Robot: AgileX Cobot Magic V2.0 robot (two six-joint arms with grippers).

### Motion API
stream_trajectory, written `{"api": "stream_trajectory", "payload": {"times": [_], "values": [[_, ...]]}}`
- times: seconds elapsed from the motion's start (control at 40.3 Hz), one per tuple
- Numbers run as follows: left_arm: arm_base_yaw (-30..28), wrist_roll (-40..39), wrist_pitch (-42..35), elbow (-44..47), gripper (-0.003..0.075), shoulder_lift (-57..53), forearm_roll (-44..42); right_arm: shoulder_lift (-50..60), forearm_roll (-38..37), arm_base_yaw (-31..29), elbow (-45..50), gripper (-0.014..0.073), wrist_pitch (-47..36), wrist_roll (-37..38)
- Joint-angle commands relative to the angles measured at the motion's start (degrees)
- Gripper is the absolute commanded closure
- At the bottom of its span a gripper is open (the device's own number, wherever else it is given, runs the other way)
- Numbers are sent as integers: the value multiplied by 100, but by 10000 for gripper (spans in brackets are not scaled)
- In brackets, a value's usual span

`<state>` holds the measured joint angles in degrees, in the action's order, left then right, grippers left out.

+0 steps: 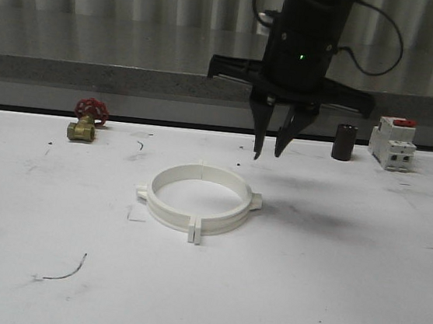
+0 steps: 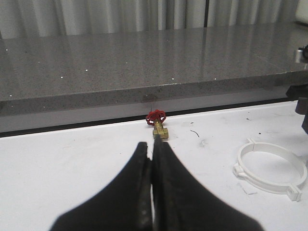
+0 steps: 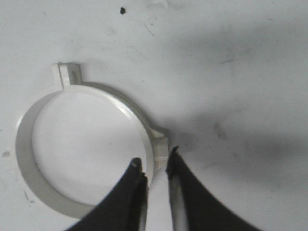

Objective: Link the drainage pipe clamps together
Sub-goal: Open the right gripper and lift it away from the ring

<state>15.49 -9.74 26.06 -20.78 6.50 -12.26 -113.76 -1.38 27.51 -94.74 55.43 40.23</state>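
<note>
Both drainage pipe clamps (image 1: 199, 199) lay mid-table, already mated into a closed ring, end tabs meeting at the near and far seams. Right gripper (image 1: 267, 154) hung above the ring's right side, fingers slightly parted and empty; in the right wrist view the tips sat over a side lug. Left gripper (image 2: 152, 144) was pressed together, empty, pointed at the brass valve (image 2: 159, 126). Risk: if the halves only abut and haven't latched, a nudge from the fingers could split the seam or skid the ring on the smooth table (image 1: 326, 300). Circuit breaker (image 1: 392, 143) stood at the back right; no legible writing anywhere.
</note>
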Motion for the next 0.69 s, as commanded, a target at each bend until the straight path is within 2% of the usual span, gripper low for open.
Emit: {"api": "stream_trajectory", "payload": {"times": [0.0, 0.05, 0.323, 0.496, 0.67], "values": [[-28, -6, -438, -157, 741, 54, -37, 582, -90, -27, -146, 645, 86, -37], [-28, -6, -438, -157, 741, 54, -37, 668, -109, -27, -140, 722, 194, -82], [-28, -6, -438, -157, 741, 54, -37, 1283, -130, -119, -128, 715, 633, -852], [-28, -6, -438, -157, 741, 54, -37, 1904, -130, -617, 168, 715, 750, -1348], [-28, -6, -438, -157, 741, 54, -37, 2813, -1, -1436, 1283, 715, 512, -1852]]}}
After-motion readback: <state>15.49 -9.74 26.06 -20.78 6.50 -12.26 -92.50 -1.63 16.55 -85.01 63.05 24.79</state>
